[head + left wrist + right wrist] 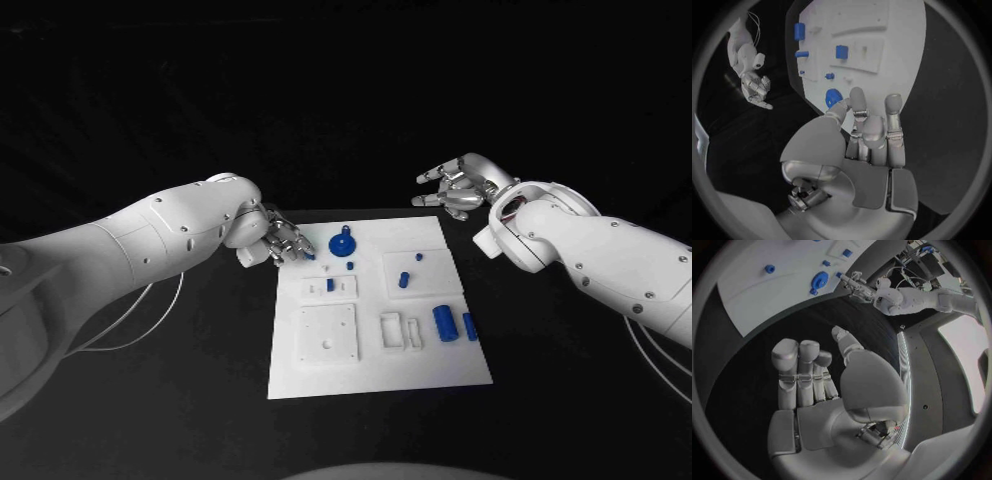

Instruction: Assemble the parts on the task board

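We see the white task board [378,370] lying flat in the middle of the black table [173,400], with raised white frames and small blue parts on it: a round disc-shaped part with a tab [343,244] near the far edge, a small peg [330,285], and two blue cylinders [444,320] side by side near the right edge. Our left hand [277,241] hovers at the board's far left corner with its fingers closed on a small blue part, and our right hand [464,184] is raised beyond the far right corner, fingers loosely spread and empty. The smallest parts are too small to make out in shape, and the left hand's thumb hides part of the board in the left wrist view.
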`<action>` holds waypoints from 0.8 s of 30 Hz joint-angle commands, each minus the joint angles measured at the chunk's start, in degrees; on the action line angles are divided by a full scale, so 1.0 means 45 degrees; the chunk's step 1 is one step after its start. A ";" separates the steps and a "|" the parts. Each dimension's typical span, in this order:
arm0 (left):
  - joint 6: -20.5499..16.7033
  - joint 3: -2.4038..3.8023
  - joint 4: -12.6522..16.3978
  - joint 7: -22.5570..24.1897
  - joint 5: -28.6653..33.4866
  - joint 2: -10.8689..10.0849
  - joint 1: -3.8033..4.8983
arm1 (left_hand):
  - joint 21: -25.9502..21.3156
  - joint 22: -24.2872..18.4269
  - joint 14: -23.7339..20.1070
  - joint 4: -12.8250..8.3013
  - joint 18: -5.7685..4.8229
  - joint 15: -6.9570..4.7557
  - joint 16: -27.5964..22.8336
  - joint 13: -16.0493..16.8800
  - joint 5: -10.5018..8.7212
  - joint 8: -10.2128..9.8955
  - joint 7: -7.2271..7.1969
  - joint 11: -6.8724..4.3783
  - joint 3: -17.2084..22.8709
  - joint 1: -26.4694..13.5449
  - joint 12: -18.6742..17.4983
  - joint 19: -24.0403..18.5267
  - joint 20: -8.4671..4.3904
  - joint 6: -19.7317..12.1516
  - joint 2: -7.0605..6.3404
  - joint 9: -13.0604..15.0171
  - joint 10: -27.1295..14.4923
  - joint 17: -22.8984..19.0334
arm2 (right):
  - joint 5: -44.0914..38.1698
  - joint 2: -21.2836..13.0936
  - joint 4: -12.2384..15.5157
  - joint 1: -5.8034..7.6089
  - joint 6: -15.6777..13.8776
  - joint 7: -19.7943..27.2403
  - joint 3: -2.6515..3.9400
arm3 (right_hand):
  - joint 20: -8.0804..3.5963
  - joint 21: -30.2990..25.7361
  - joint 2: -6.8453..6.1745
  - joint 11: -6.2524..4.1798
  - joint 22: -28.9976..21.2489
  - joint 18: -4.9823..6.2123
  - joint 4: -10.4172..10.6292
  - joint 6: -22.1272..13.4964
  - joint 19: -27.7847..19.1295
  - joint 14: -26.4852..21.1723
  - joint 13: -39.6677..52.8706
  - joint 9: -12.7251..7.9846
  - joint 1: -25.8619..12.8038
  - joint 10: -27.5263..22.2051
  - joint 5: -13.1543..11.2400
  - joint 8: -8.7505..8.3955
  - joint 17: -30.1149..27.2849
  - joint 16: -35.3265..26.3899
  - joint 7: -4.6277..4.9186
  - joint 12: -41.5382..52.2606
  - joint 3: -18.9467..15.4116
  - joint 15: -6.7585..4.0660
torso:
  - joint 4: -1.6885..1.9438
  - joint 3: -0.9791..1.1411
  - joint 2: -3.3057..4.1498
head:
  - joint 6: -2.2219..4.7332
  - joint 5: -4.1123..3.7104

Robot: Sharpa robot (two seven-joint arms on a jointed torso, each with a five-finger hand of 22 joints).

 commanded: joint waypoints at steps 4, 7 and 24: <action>-0.1251 0.0026 0.1643 -0.0153 0.0813 -0.0791 0.0217 | 0.0156 0.0246 0.0240 -0.1076 0.0217 0.0015 0.0142 -0.0319 0.0691 -0.0100 -0.0323 -0.0147 0.1055 -0.0291 0.0404 0.0105 0.0029 0.0644 -0.0207 -0.0018 0.0621 0.0346 | 0.0032 -0.0033 -0.0057 -0.0003 0.0101 0.0076 0.0008 | -0.0021 -0.0041 0.0082 -0.0012 0.0984 0.0107 -0.0086 0.0059 0.0798 0.0041 -0.0012 0.0013 -0.0055 -0.0090 0.0063 -0.0038 0.0014 -0.0057 0.0048 0.0049 0.0002 -0.0025 | 0.0086 0.0024 -0.0058 | -0.0041 0.0026; -0.1489 0.0025 0.2444 -0.0253 0.0830 -0.1209 0.0325 | 0.0202 0.0249 0.0306 -0.1136 0.0227 0.0015 0.0215 -0.0406 0.0945 -0.0118 -0.0347 -0.0156 0.1083 -0.0355 0.0485 0.0124 0.0037 0.0754 -0.0269 -0.0014 0.0623 0.0496 | 0.0052 -0.0045 -0.0104 -0.0003 0.0104 0.0087 0.0007 | -0.0021 -0.0041 0.0082 -0.0012 0.0984 0.0107 -0.0086 0.0059 0.0798 0.0041 -0.0012 0.0013 -0.0055 -0.0090 0.0063 -0.0038 0.0014 -0.0057 0.0048 0.0049 0.0002 -0.0025 | 0.0136 0.0035 -0.0090 | -0.0076 0.0028; -0.1987 -0.0243 0.5176 -0.0808 0.0087 -0.2445 0.0551 | 0.0244 0.0234 0.0404 -0.1187 0.0102 -0.0120 0.0019 0.0329 0.1733 -0.0522 -0.0640 -0.0355 0.1470 -0.0887 0.0298 0.0151 -0.0105 0.1716 -0.0617 0.1447 0.0614 0.0571 | 0.0104 -0.0049 -0.0297 -0.0003 0.0144 0.0111 0.0005 | -0.0021 -0.0070 0.0078 -0.0012 0.0990 0.0100 -0.0115 0.0065 0.0791 0.0043 -0.0066 0.0013 -0.0055 -0.0118 0.0114 -0.0038 0.0005 -0.0122 0.0048 0.0012 0.0048 -0.0028 | 0.0204 0.0059 -0.0193 | -0.0208 0.0077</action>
